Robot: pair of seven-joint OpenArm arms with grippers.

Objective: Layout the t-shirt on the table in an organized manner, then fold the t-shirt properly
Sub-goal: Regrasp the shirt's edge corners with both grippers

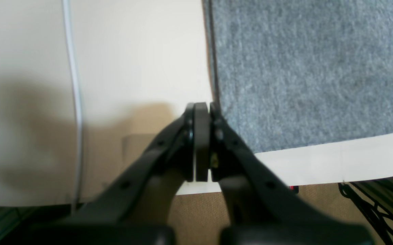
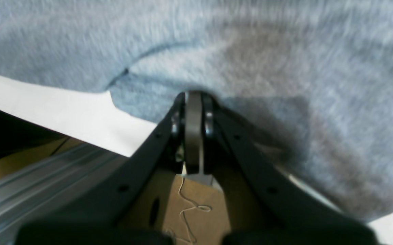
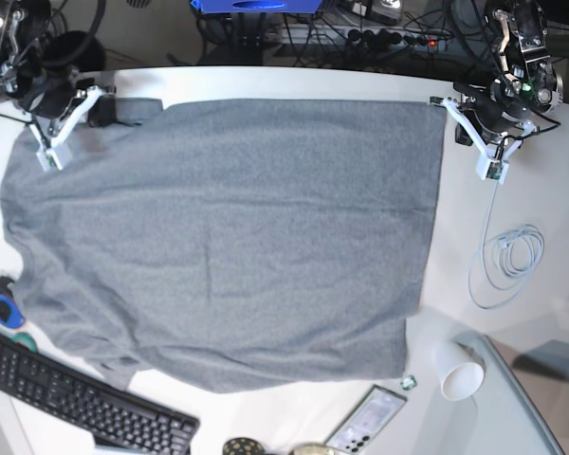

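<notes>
T-shirt (image 3: pixel 228 237) spread flat on table (image 3: pixel 360 417).
Left gripper (image 1: pixel 202 112) closed at hem corner, empty; right gripper (image 2: pixel 193 98) pinching sleeve cloth.

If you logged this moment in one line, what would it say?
shirt: spread on table | left pincer: shut, at shirt corner | right pincer: shut on shirt edge

White table (image 3: pixel 266 408), curved far edge. Grey t-shirt (image 3: pixel 237 237) spread flat over most of it, hem side toward the right, sleeves at the left. Right of the shirt: a coiled white cable (image 3: pixel 507 261) on bare tabletop. Near edge: black keyboard (image 3: pixel 76 403) at the lower left, touching the shirt's edge; a blue round thing (image 3: pixel 5 303) just beside the left sleeve; phone (image 3: pixel 365 422) and white paper cup (image 3: pixel 457 372) at the lower right, cup standing upright.
</notes>
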